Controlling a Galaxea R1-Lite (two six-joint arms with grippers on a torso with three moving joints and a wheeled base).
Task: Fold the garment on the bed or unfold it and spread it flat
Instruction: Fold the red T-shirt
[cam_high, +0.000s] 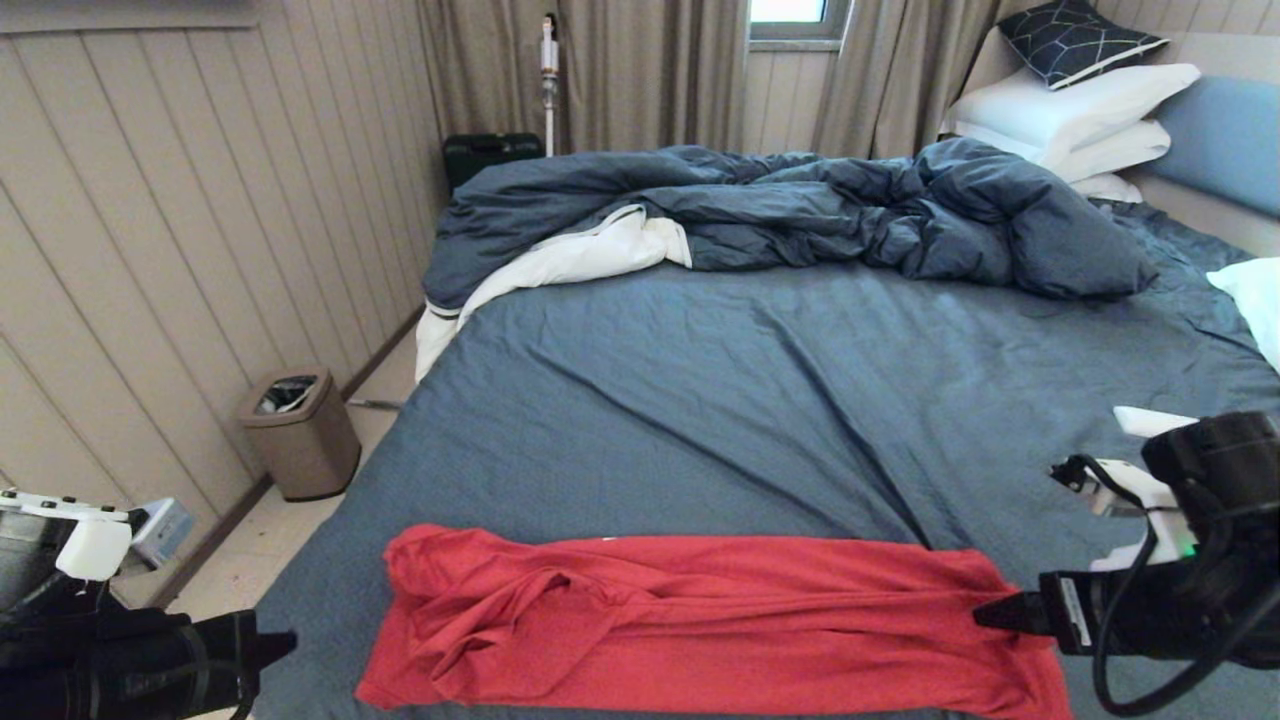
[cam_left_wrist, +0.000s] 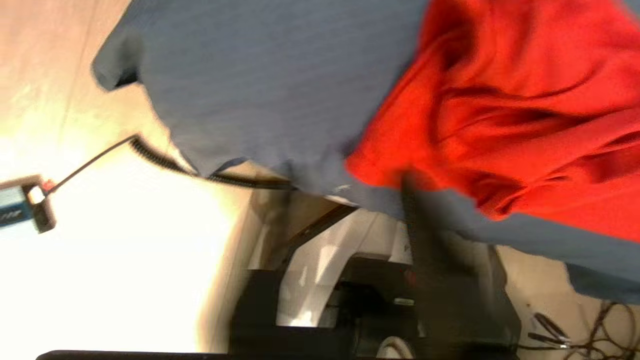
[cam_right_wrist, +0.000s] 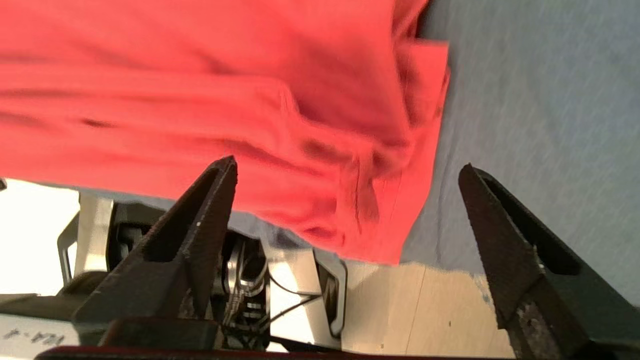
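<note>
Now, from the head the shirt (cam_high: 700, 620) lies in a long band along the bed's (cam_high: 760, 400) near edge, left gripper (cam_left_wrist: 420, 200) looking pressed together just off its end, right gripper (cam_right_wrist: 345, 175) spread at the other end — best pinch corners only, not the sheet.

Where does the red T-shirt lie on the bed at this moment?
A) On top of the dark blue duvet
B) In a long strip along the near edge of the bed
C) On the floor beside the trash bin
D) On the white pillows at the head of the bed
B: the red T-shirt is stretched sideways along the near edge of the bed, far from the duvet and the pillows.
</note>
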